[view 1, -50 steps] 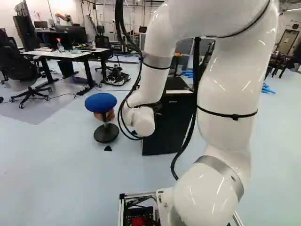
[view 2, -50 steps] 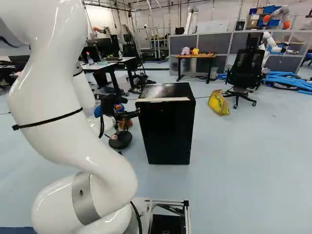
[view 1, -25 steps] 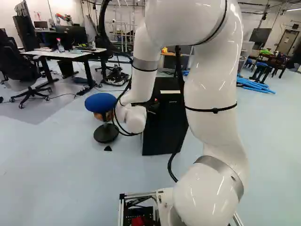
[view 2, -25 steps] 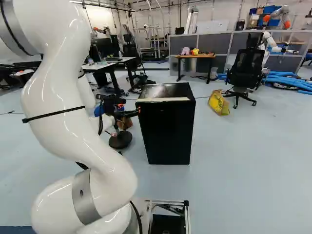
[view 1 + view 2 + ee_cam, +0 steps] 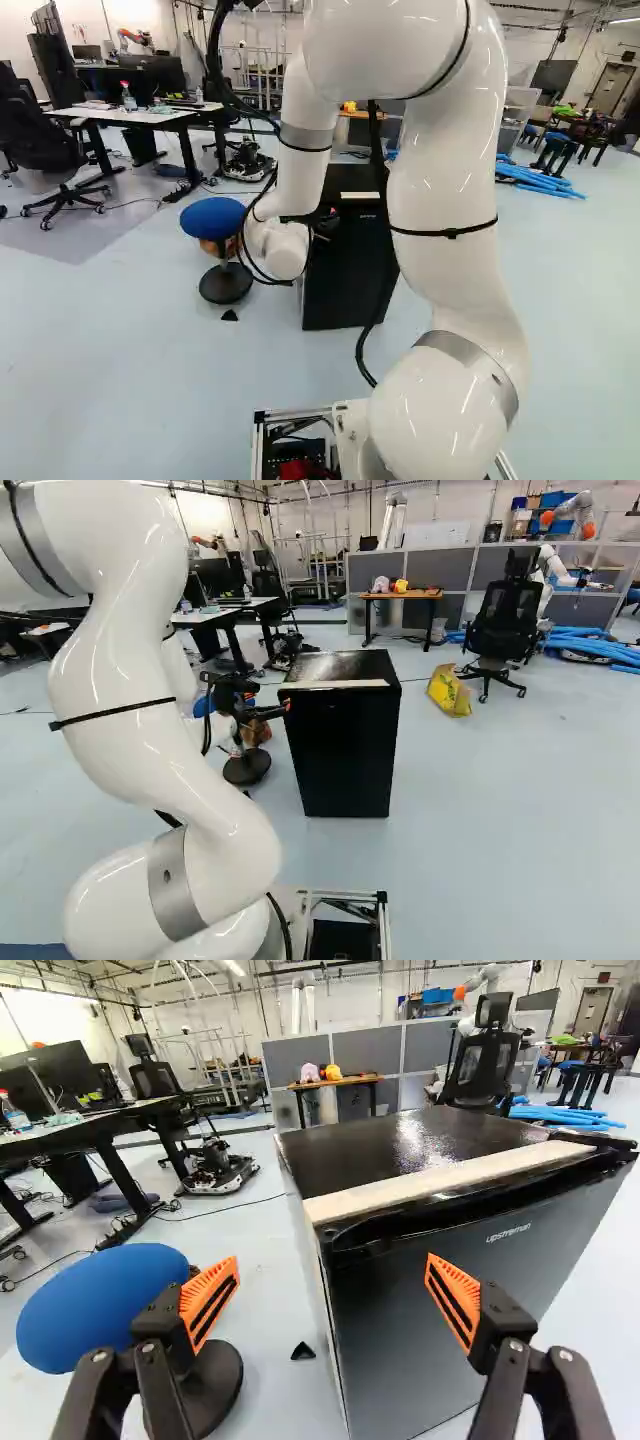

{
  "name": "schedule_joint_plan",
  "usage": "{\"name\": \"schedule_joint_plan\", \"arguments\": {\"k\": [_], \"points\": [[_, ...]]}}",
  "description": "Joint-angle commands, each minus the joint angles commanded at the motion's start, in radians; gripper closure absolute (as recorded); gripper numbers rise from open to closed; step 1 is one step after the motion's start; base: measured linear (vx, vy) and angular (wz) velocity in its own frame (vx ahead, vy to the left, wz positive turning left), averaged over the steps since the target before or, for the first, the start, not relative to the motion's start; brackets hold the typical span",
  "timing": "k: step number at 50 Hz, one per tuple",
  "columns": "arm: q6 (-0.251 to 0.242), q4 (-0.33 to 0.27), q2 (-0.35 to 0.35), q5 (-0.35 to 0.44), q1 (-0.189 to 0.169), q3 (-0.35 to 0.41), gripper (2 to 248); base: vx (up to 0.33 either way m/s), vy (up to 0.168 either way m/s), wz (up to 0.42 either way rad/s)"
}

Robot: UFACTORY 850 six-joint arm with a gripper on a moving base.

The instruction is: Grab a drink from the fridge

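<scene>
Fridge, just one, stands ahead of my claw: a boxy black body, a flat glossy top and one straight, pale strip along the top's front edge. I've got two fingers spread wide, each with one ribbed orange pad, and one upright edge of the fridge shows between them. Near it on the smooth, pale floor sits one stool, its seat blue and rounded. Farther off: one crinkled yellow bag, one black wheeled chair.
</scene>
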Motion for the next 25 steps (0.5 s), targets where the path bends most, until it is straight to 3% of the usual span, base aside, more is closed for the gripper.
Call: {"name": "schedule_joint_plan", "arguments": {"k": [25], "points": [[0.000,0.039,-0.040,-0.032,-0.023,-0.057,3,0.000,0.000,0.000]]}}
